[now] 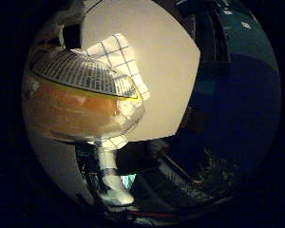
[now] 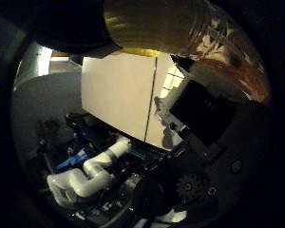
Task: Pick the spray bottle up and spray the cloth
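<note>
Spray bottle [image 1: 80,102] of orange liquid, against hand [image 2: 204,142], above cloth [image 1: 118,54]

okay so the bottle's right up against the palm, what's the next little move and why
Probably turn the spray bottle toward the checked cloth lying on the white table before squeezing. The bottle fills much of both palm views, so it sits close against the hand, and the cloth shows just behind it. The nozzle's aim cannot be seen.

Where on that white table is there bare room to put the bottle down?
Most of the white table is bare, from the checked cloth out to the table's far edge and corner. It is crowded only close to the palm, where the spray bottle overlaps the cloth. The hand is holding the bottle.
</note>
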{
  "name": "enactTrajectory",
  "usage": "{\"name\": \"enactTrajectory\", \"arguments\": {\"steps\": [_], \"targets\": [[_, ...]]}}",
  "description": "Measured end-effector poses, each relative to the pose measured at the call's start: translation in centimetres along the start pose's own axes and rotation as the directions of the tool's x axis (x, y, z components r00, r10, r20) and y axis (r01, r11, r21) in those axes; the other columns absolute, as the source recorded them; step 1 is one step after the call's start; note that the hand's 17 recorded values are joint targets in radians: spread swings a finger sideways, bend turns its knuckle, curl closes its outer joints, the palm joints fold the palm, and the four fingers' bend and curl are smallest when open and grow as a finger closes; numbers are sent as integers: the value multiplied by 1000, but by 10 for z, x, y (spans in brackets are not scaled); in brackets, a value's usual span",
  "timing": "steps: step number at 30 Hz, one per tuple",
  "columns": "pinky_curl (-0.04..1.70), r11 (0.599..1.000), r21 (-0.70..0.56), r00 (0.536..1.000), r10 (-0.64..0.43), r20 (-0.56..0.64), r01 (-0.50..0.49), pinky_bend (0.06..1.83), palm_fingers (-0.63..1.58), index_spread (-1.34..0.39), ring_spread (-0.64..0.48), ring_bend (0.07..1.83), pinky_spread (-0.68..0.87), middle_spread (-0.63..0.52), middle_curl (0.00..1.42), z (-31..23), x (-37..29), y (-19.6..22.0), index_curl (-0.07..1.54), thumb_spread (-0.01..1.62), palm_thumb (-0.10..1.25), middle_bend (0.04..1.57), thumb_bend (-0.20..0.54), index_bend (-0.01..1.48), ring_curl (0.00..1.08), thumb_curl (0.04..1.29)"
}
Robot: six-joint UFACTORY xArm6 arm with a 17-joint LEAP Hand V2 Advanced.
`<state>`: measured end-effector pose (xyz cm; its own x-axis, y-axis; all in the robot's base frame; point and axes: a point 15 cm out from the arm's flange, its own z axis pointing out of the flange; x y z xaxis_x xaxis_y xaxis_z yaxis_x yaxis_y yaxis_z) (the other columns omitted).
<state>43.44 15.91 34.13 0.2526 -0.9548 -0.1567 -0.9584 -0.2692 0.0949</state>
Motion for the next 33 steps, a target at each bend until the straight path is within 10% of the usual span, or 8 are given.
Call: {"name": "enactTrajectory", "arguments": {"steps": [14, 33], "targets": [[930, 960, 270, 855, -199, 479, 72, 1117, 1220, -186, -160, 1453, -227, -87, 588, -25, -110, -41, 671, 902, 1066, 1336, -14, 1146, 555, 748], [953, 886, 463, 576, -368, 730, -20, 1105, 1218, -189, -150, 1455, -227, -87, 588, 49, -154, -56, 677, 843, 1051, 1338, -17, 1145, 555, 774]]}}
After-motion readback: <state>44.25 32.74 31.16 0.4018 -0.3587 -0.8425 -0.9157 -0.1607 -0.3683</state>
